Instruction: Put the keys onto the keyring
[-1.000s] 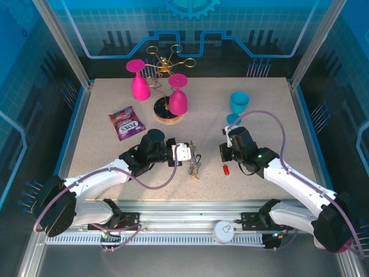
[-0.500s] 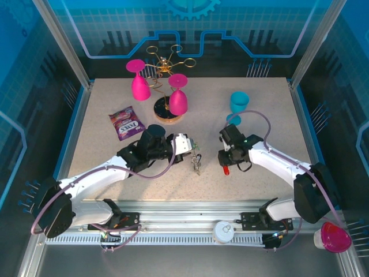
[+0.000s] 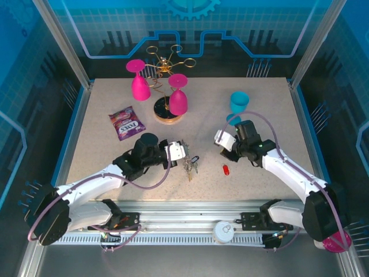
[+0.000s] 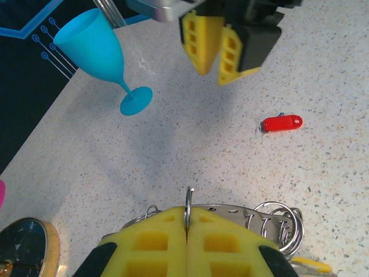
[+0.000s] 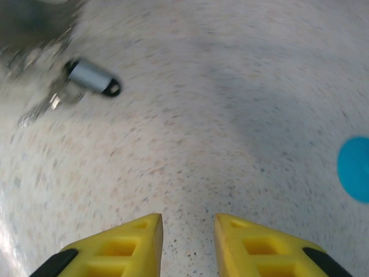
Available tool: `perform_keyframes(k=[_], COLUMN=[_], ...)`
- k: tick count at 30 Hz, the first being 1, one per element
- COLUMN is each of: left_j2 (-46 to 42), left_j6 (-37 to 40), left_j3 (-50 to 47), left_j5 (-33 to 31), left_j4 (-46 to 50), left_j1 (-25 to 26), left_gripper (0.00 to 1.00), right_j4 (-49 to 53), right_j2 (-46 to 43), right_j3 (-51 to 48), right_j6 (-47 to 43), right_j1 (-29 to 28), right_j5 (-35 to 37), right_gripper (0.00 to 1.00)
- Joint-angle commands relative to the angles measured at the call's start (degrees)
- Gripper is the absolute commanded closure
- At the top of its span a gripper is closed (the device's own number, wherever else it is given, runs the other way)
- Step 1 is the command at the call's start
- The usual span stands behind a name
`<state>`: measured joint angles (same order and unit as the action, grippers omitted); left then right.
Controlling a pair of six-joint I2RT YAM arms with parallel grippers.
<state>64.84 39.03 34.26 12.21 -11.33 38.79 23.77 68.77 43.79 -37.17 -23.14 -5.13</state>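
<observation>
- Sweet packet (image 3: 127, 123): purple, lies flat at the left of the table (image 3: 271, 115). We find it where it lay a second ago.
- Gold wire rack (image 3: 164, 62) on a round wooden base (image 3: 167, 118), with two pink glasses (image 3: 138, 85) hung upside down from it. Unmoved.
- Left gripper (image 3: 184, 154): fingers pressed fully together, pinching the thin wire of the keyring (image 4: 188, 199) between the pads. We note it a little nearer and further left than half a second ago.
- Keys (image 3: 190, 166): a small bunch hangs on the keyring just right of the left gripper, a grey-tagged key (image 5: 92, 78) among them. The bunch has shifted left with the gripper.
- Red-tagged key (image 3: 225, 169): lies alone on the table between the bunch and the right arm, off the keyring. Same spot as before.
- Right gripper (image 5: 188, 224): fingers a little apart, nothing between them. Half a second ago it stood just over the red-tagged key; we now see it turned, in much the same place.
- Blue goblet (image 3: 238, 103): upright at the right rear. Unmoved.
</observation>
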Motion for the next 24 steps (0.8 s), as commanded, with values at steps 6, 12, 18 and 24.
perform_keyframes(k=[6, 12, 18, 24], left_j2=[-2.1, -1.9, -1.7, -1.4], left_j6=[6.2, 7.6, 8.2, 8.8], left_j3=[-2.5, -3.4, -3.6, -3.6], left_j5=[2.7, 3.3, 3.2, 3.3], left_j4=[-5.0, -5.6, -5.6, -5.3], left_j1=[-0.3, 0.2, 0.2, 0.2], left_gripper=[1.0, 1.0, 1.0, 1.0], right_j4=[3.6, 6.4, 6.9, 4.7], right_j2=[7.3, 13.5, 16.2, 18.2], right_j3=[-1.7, -0.3, 0.1, 0.7], right_j6=[-24.1, -26.0, -28.2, -28.0], right_j1=[4.7, 5.6, 5.4, 5.2], right_j5=[-8.6, -10.8, -9.1, -7.8], right_gripper=[0.7, 0.65, 0.64, 0.65])
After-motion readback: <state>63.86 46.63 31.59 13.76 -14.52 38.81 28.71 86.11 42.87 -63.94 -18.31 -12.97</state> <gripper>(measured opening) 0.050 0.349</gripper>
